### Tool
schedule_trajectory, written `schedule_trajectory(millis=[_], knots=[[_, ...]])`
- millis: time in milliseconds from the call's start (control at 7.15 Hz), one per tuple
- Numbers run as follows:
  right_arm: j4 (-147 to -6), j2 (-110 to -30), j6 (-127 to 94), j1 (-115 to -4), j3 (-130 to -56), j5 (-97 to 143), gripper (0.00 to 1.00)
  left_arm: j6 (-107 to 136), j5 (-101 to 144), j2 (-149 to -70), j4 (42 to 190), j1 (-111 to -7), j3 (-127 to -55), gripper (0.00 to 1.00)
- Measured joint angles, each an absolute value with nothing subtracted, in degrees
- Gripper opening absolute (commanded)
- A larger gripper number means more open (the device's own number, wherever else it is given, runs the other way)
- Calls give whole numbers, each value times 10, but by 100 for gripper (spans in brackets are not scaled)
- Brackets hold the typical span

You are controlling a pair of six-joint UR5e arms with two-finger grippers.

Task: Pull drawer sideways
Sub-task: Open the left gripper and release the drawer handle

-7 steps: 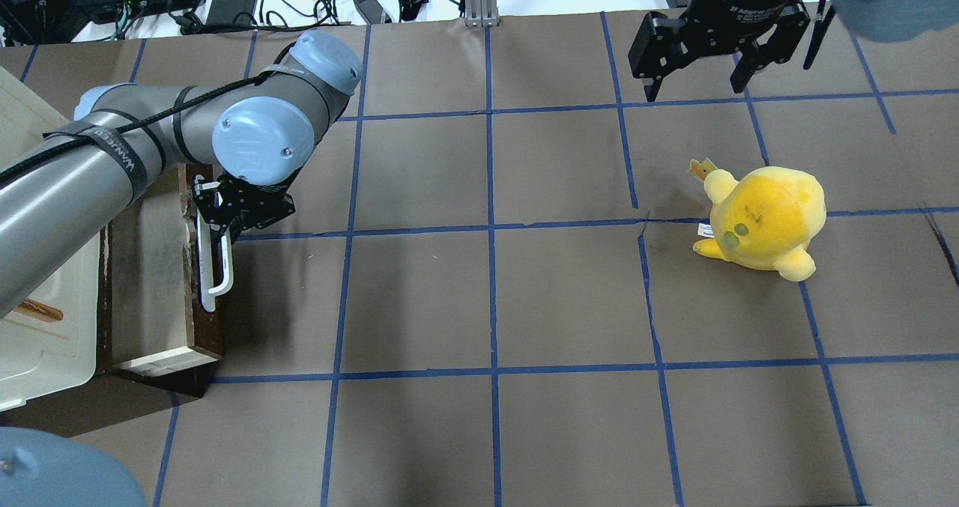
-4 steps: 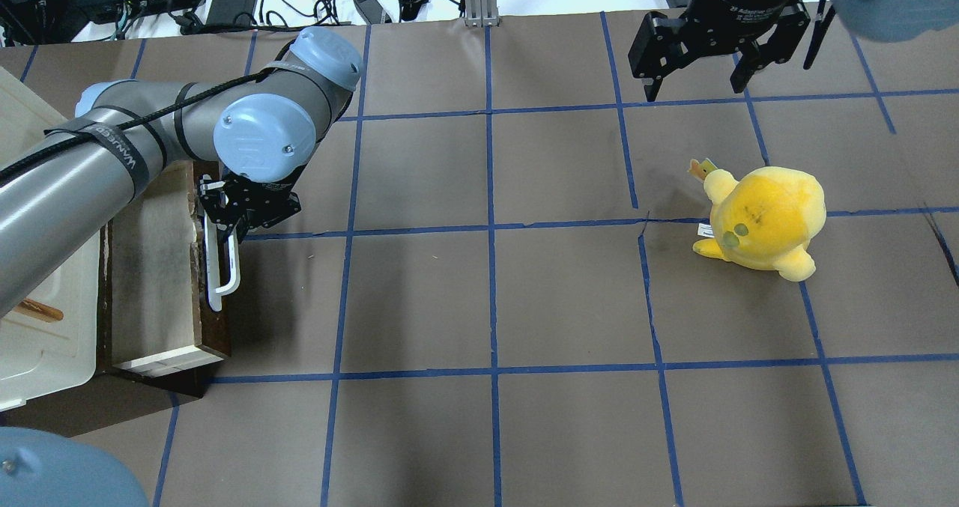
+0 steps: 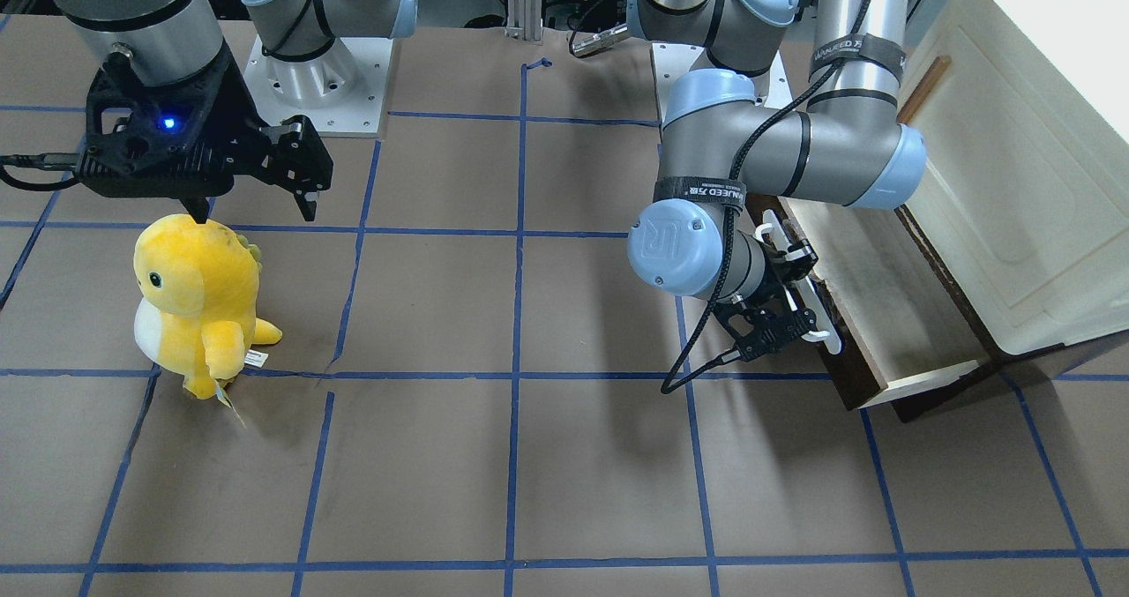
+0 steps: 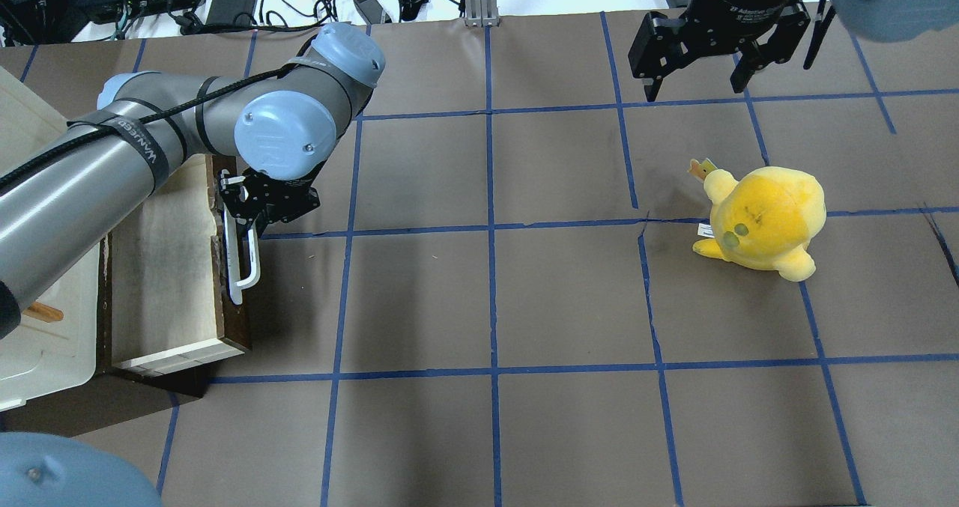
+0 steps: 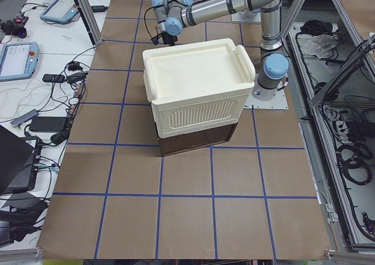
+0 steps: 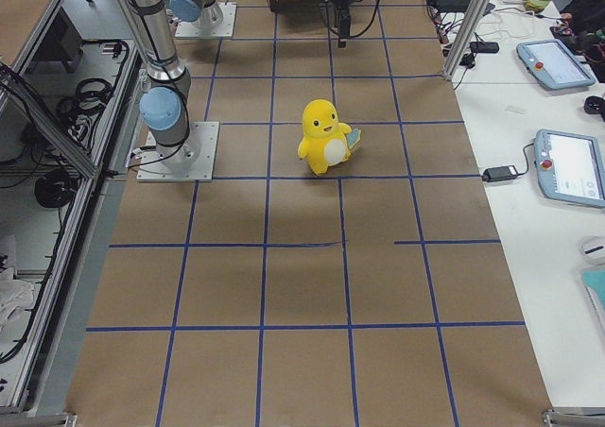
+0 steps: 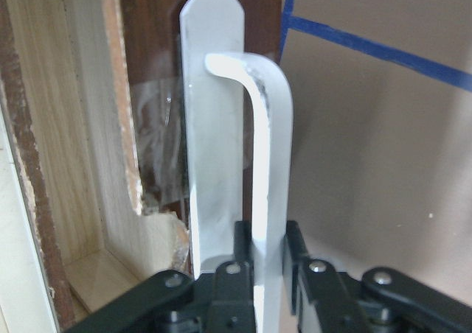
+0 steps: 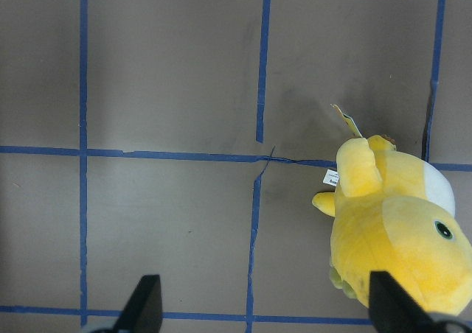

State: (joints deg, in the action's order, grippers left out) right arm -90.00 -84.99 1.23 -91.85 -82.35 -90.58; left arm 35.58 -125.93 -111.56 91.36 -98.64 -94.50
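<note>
The drawer (image 4: pixel 161 267) sticks out from under the cream-white case, pale wood inside, with a dark brown front panel (image 4: pixel 232 327). Its long white bar handle (image 4: pixel 245 263) faces the table's middle. My left gripper (image 4: pixel 251 219) is shut on the upper part of the handle. The left wrist view shows both fingers pinching the bar (image 7: pixel 265 163), gripper (image 7: pixel 265 248). In the front-facing view the gripper (image 3: pixel 794 310) sits at the drawer's (image 3: pixel 882 288) front. My right gripper (image 4: pixel 694 87) is open and empty, hovering beyond the plush, and also shows in the front-facing view (image 3: pixel 254 209).
The cream-white plastic case (image 4: pixel 37 342) stands on the drawer's housing at the table's left edge (image 3: pixel 1041 138). A yellow plush toy (image 4: pixel 764 219) stands at the right, below my right gripper (image 8: pixel 398 222). Blue tape lines grid the brown table.
My left gripper has moved right in the overhead view, holding the handle. The drawer has slid further out from under the case. The right arm has not moved.
</note>
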Motion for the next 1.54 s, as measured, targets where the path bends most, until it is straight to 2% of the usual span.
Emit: schedule_trajectory(millis=[559, 699, 839, 979, 1538], knots=[[-900, -850, 12, -918, -824, -906, 100, 357, -1249, -1122, 913, -999, -933, 23], [-900, -850, 12, -918, -824, -906, 100, 357, -1248, -1124, 913, -1001, -931, 41], [-900, -850, 12, -918, -824, -905, 100, 357, -1248, -1125, 913, -1003, -930, 73], [-900, -850, 12, -918, -824, -905, 100, 356, -1249, -1125, 913, -1004, -929, 100], [-900, -850, 13, -918, -824, -906, 100, 340, -1245, -1104, 912, -1008, -918, 100]])
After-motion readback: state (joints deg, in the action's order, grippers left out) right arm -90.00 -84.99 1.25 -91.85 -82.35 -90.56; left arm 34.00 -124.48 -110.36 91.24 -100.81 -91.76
